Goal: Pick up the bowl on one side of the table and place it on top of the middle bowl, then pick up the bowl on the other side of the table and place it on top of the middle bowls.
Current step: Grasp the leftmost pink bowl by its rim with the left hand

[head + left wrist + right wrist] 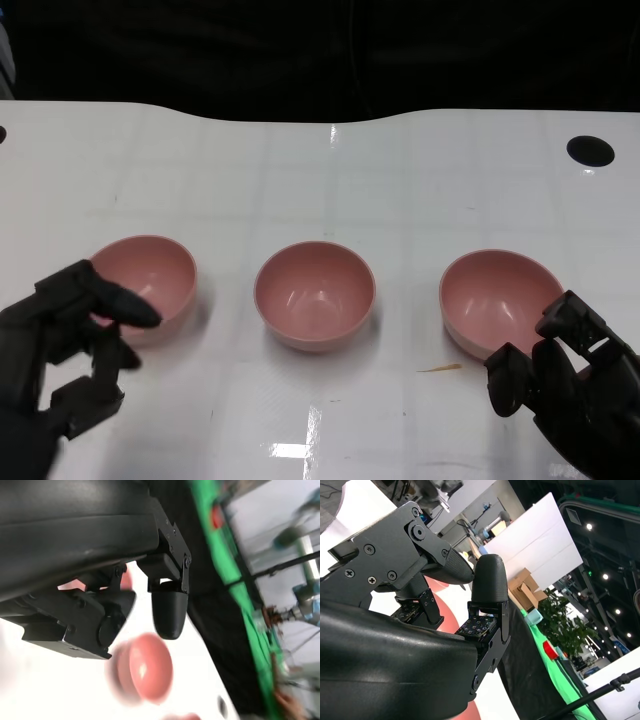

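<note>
Three pink bowls stand in a row on the white table (400,180): the left bowl (150,275), the middle bowl (315,293) and the right bowl (495,298). My left hand (65,355) sits at the left bowl's near-left side, its upper fingers reaching over the rim and its thumb lower down, holding nothing. My right hand (565,385) is at the right bowl's near-right edge with fingertips close together, also holding nothing. The left wrist view shows a blurred pink bowl (145,667) beyond my fingertips (167,615). In the right wrist view a patch of pink bowl (454,599) shows behind my fingers (487,580).
A black round hole (590,150) lies at the table's far right. A small tan sliver (440,369) lies in front of the right bowl. The table's far edge (320,118) curves against a dark backdrop.
</note>
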